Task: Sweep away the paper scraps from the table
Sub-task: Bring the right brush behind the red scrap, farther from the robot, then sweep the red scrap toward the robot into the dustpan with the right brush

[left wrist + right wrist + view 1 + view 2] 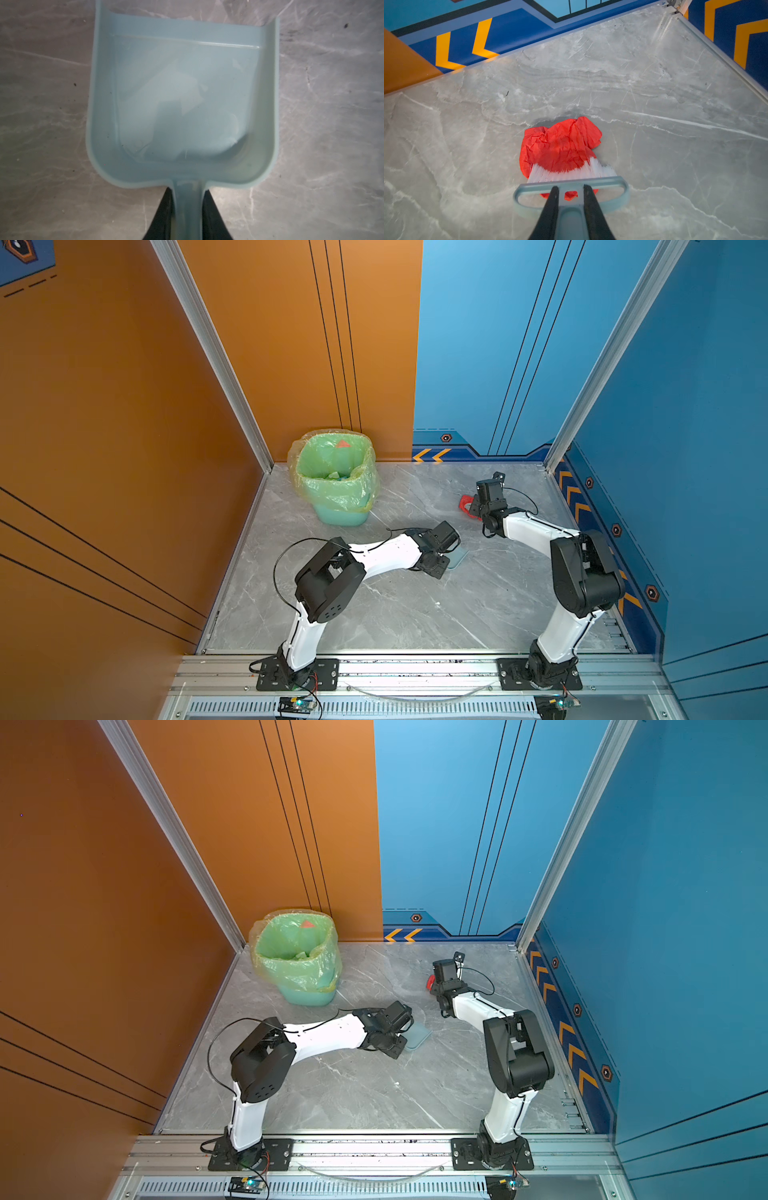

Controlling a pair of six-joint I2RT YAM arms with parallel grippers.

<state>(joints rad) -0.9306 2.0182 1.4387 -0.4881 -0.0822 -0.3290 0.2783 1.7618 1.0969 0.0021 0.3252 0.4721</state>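
no readable text; orange chevrons mark the blue wall.

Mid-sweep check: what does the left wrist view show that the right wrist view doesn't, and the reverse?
Left wrist only: the grey-blue dustpan, its handle clamped in the left gripper; the pale patches inside may be glare, I cannot tell. Right wrist only: the brush, gripped by the right gripper, its white bristles on the red paper scrap, plus the chevron wall. Both: the marble table.
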